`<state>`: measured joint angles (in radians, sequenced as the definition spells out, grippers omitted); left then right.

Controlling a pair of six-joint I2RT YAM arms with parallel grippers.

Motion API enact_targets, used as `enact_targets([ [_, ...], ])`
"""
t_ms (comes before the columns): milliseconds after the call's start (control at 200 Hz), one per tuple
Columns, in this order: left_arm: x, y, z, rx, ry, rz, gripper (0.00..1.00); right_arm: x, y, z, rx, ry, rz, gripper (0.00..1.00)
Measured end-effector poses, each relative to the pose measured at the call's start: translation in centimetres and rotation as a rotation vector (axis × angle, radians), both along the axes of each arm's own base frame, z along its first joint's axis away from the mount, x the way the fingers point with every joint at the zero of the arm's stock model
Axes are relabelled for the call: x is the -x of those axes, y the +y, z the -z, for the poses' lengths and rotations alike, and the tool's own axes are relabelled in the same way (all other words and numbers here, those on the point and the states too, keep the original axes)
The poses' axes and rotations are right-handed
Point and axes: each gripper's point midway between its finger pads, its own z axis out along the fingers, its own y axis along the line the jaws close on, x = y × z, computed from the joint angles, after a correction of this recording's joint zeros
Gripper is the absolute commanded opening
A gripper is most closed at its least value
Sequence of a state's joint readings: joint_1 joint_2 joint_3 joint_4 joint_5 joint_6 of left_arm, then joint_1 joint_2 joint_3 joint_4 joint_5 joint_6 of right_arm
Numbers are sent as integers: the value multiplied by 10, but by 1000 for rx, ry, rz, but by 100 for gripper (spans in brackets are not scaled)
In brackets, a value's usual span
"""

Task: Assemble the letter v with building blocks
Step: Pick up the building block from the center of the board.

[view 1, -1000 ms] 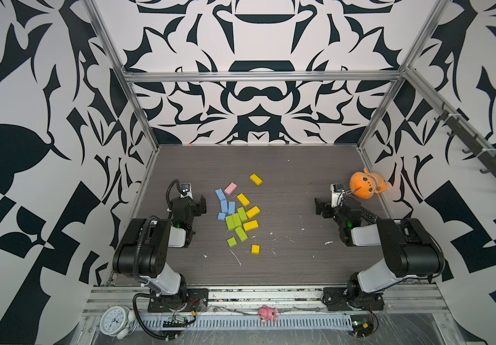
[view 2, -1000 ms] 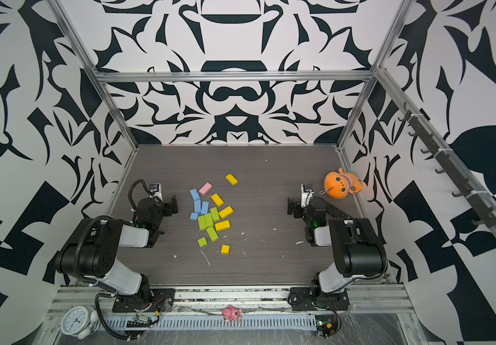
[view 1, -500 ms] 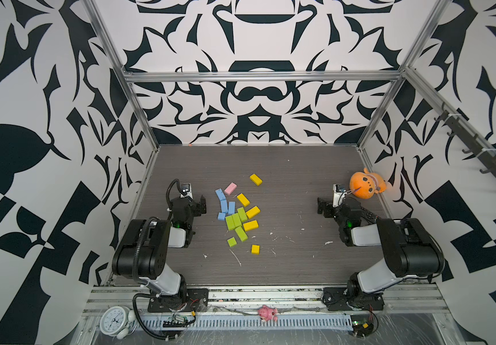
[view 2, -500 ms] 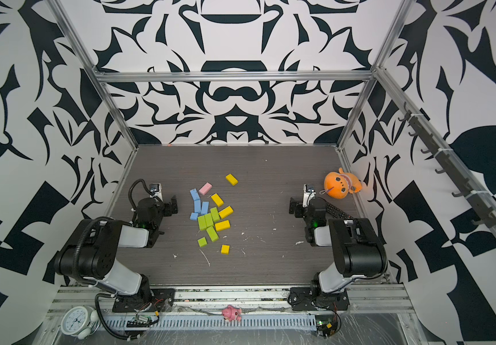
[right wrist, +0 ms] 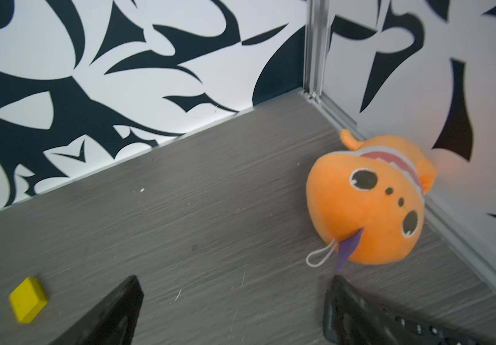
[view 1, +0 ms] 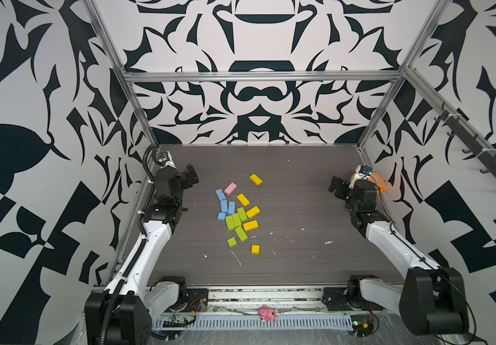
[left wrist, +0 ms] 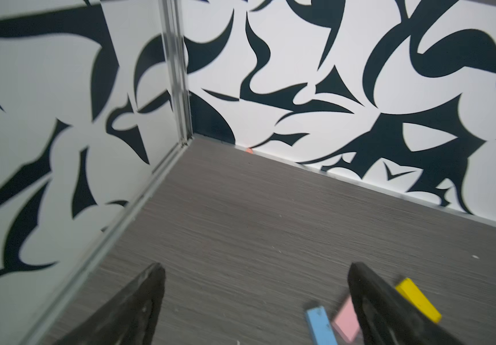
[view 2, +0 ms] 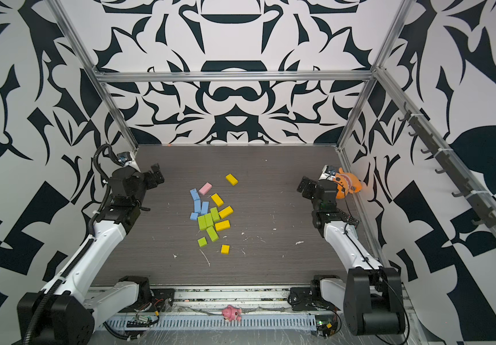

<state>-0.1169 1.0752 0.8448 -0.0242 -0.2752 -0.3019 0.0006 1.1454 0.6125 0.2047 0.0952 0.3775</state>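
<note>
The building blocks lie loose mid-table in both top views: a pink one (view 1: pixel 230 188), light blue ones (view 1: pixel 223 205), lime green ones (view 1: pixel 236 221) and yellow ones (view 1: pixel 252 225), with one yellow block (view 1: pixel 255 179) set apart farther back. My left gripper (view 1: pixel 192 178) hovers open by the left wall, well left of the blocks. In the left wrist view the left gripper (left wrist: pixel 255 268) is empty, with a blue block (left wrist: pixel 320 325), the pink block (left wrist: pixel 346 324) and a yellow block (left wrist: pixel 417 298) near one finger. My right gripper (view 1: pixel 337 188) (right wrist: pixel 236 280) stands open and empty at the right.
An orange plush toy (view 2: pixel 346 185) (right wrist: pixel 366 203) lies against the right wall just behind the right gripper. A small pink toy (view 1: pixel 266 313) sits on the front rail. White scraps (view 1: pixel 236 257) dot the dark table. Patterned walls close in three sides.
Both arms have risen from their folded pose and carried their grippers up and toward the back. The blocks have not moved. Both grippers stayed open.
</note>
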Motion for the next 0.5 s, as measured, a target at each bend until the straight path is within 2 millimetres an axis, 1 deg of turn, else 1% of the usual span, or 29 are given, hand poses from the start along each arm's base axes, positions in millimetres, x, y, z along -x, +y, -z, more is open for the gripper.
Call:
enact_targets([
  [70,2,-14,15,95,77,46,99,5,9,11,-26,73,-25,100],
  [105,3,-22,28,151,134,71,99,7,16,18,-23,123,-42,100],
  [160,6,-35,52,238,224,104,99,6,37,23,5,186,-99,100],
  [240,12,-53,86,344,356,133,99,0,80,20,67,236,-221,100],
  [260,15,-58,95,368,391,135,99,-2,94,19,79,246,-260,99],
  [280,18,-63,103,391,426,141,99,-4,101,18,89,250,-280,99],
  [285,18,-63,104,395,432,142,99,-5,106,19,94,256,-297,99],
  [340,24,-74,120,451,503,152,99,-14,133,18,124,279,-370,97],
  [405,29,-86,132,512,568,166,99,-28,157,21,157,303,-432,94],
  [445,32,-93,137,544,599,174,99,-38,171,27,176,320,-462,90],
  [500,37,-104,142,581,638,191,99,-51,190,39,202,348,-509,89],
])
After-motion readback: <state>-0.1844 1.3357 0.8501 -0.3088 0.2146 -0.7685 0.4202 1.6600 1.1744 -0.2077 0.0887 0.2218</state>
